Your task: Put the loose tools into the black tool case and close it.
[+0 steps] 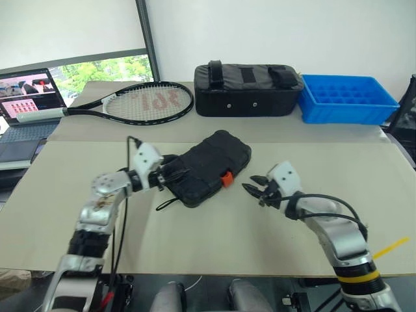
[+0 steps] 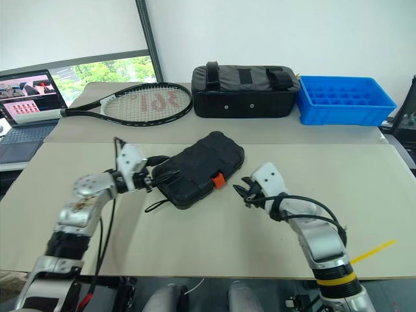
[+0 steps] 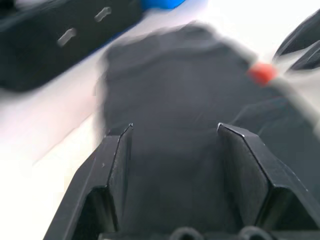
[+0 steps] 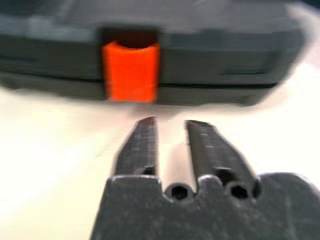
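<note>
The black tool case (image 1: pixel 211 166) lies shut in the middle of the table, its orange latch (image 1: pixel 226 179) on the near side and its thin wrist cord (image 1: pixel 166 203) trailing off the left corner. My left gripper (image 1: pixel 170 177) is at the case's left end, fingers half open and pointing at the lid (image 3: pixel 175 100). My right gripper (image 1: pixel 253 185) hovers just right of the latch (image 4: pixel 131 70), a short gap away, fingers parted with nothing between them. The loose tools are out of view.
A black tennis racket (image 1: pixel 146 103) lies at the back left. A black fabric bag (image 1: pixel 247 90) and a blue compartment tray (image 1: pixel 348 97) stand at the back. A laptop (image 1: pixel 29 97) sits off the table's left edge.
</note>
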